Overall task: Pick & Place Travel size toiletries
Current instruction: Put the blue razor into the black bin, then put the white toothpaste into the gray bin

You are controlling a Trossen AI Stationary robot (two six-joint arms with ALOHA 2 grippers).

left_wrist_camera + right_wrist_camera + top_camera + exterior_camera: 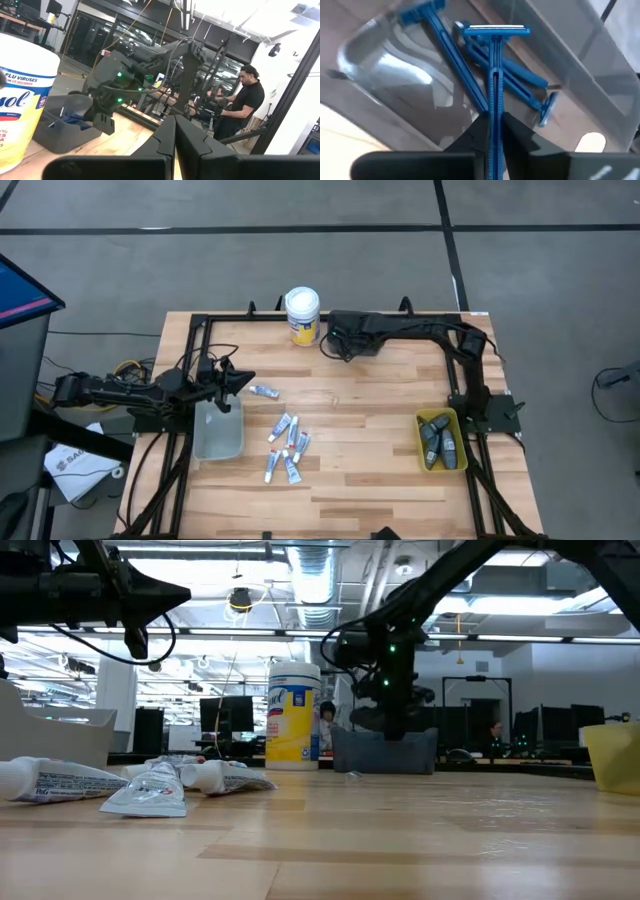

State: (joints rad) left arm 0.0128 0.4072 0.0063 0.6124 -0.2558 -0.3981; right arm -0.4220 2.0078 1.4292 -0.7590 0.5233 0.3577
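While pinched between the right fingers (492,125), a razor (494,75) hangs over the dark tray (375,65).

Our right arm reaches across the far side of the table (380,395), its wrist bent down and the right gripper (492,125) pinching a blue razor (492,75) between nearly closed fingers. Our left arm is held up along the table's left edge, the left gripper (175,132) closed and empty.
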